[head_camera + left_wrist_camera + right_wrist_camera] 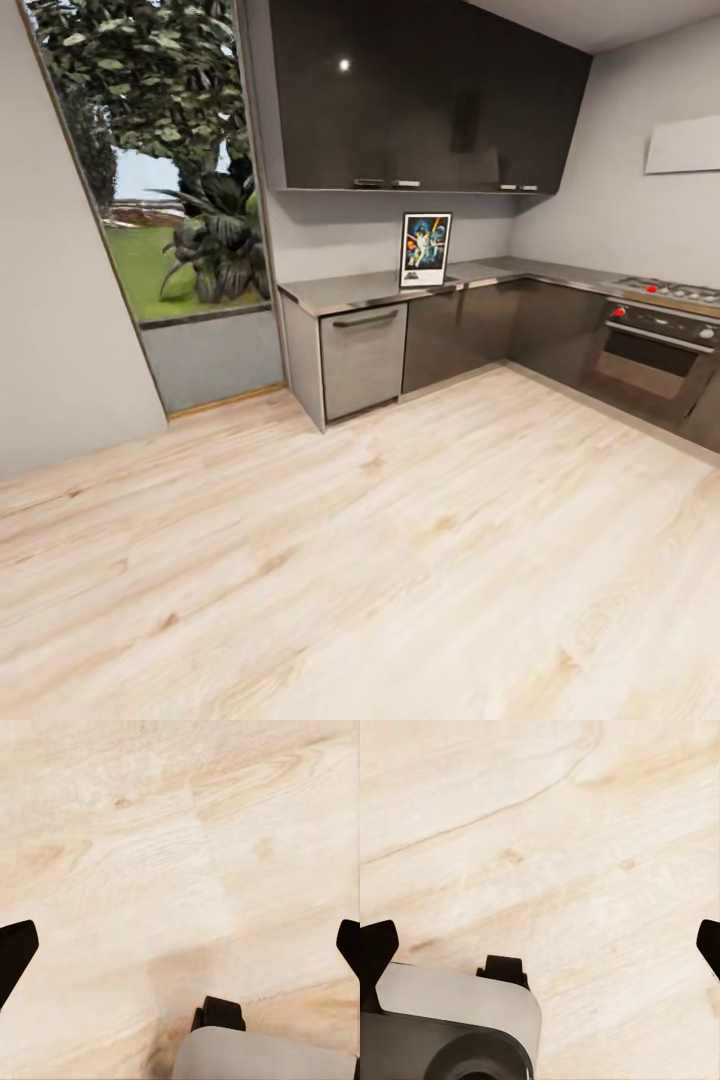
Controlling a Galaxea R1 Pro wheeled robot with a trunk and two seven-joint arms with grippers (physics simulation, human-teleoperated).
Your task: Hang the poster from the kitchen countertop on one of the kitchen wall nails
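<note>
Head view, left side: a grey wall runs beside a tall window that looks onto foliage and a lawn. A pale wood plank floor fills the lower part of the view and lies between the camera and the cabinets.

Centre: glossy black upper cabinets hang above the worktop, a thin grey-brown slab on dark grey base cabinets. A lighter grey unit with a bar handle sits at the worktop's left end. The poster stands upright on the worktop near its front edge, below the upper cabinets and well apart from the robot. It has a black frame, a white border and colourful figures on dark blue; its lettering is too small to read.

Right side: the worktop turns the corner and carries a hob, with an oven with red knobs beneath it. A pale rectangular panel is mounted on the right wall, possibly a hood, though the view does not settle this.

Left wrist view: the left pincer points down at the plank floor, its dark fingertips at opposite edges of the picture, set wide apart with nothing between them. Part of the robot's grey body shows below.

Right wrist view: the right pincer likewise hangs over the floor, spread wide and holding nothing, with a grey and dark robot part beside it
</note>
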